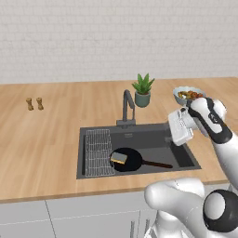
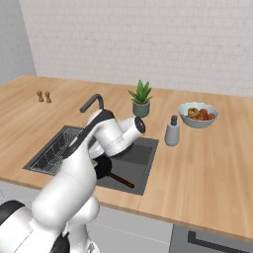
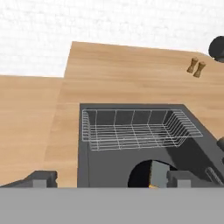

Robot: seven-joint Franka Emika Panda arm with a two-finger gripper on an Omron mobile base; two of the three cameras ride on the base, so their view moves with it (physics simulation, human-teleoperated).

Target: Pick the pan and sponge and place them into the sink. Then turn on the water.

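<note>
The black pan [image 1: 131, 160] lies in the dark grey sink [image 1: 183, 155], its long handle [image 1: 158, 164] pointing right. The yellow sponge [image 1: 118, 159] rests on the pan's left side. A wire rack [image 1: 97, 153] fills the sink's left part. My gripper [image 3: 113, 179] is open, fingers wide apart with nothing between them. Its white hand [image 1: 180, 126] hovers above the sink's right end, facing left along the basin. In the hand view the pan [image 3: 139, 175] and sponge [image 3: 157, 174] sit low, in front of the rack [image 3: 138, 129]. The water is out of view; no stream shows under the faucet [image 1: 126, 106].
A potted plant [image 1: 142, 90] stands behind the faucet and a fruit bowl [image 1: 188, 95] at the back right. A soap dispenser [image 2: 172, 131] stands right of the sink. Two small shakers [image 1: 35, 103] stand far left on the wooden counter [image 1: 42, 144].
</note>
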